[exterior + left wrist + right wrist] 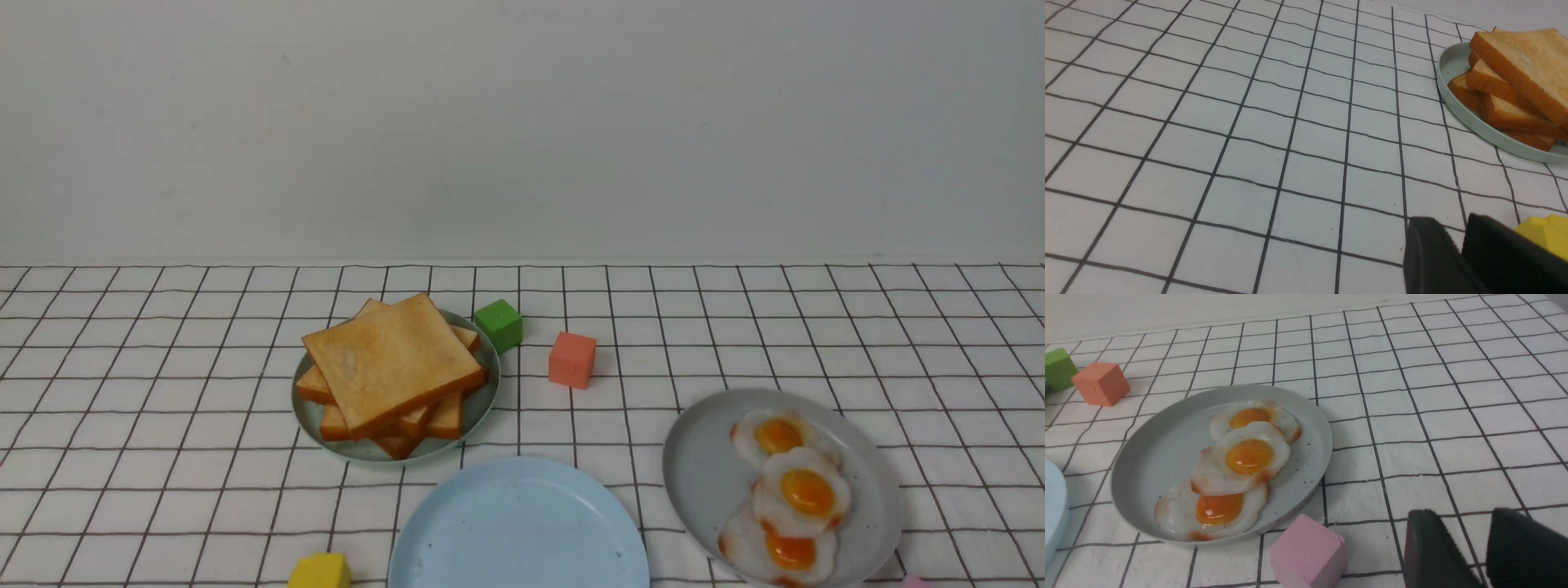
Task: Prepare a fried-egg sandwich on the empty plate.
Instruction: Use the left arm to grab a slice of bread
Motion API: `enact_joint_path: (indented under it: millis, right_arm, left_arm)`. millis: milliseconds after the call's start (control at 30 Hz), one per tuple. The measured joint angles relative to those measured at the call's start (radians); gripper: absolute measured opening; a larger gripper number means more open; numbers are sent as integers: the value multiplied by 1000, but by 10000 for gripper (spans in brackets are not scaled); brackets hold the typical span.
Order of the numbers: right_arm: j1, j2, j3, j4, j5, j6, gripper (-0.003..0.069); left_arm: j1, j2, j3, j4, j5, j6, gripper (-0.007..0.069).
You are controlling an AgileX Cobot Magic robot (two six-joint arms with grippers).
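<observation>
White, black-gridded surface [163, 425] before us; toast [392, 359] heaped left on a green plate [400, 459], our blue plate [522, 531] in the middle, fried eggs [804, 492] on grey [702, 482] to the right. Left claw [1458, 239] and right claw [1459, 526]: both apart.

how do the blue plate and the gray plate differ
The blue plate holds nothing in view, while the gray plate carries fried eggs. The blue plate is pale blue; the gray plate is plain gray. Both are round and lie on the gridded table.
</observation>
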Motion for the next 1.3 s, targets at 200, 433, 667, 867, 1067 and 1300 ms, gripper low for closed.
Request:
enact_joint_path:
  millis: [200,433,667,867,1067,1300]
  right_arm:
    - [0,0,0,0,0,0,239]
    - [0,0,0,0,0,0,239]
    - [0,0,0,0,0,0,239]
    - [0,0,0,-9,0,0,239]
    - [0,0,3,-20,-28,0,239]
    - [0,0,11,-22,-304,0,239]
  left_arm:
    - [0,0,0,0,0,0,143]
    - [0,0,0,0,0,0,143]
    - [0,0,0,0,0,0,143]
    - [0,0,0,59,0,19,143]
    - [0,0,0,99,-11,25,148]
    - [0,0,0,72,-234,26,155]
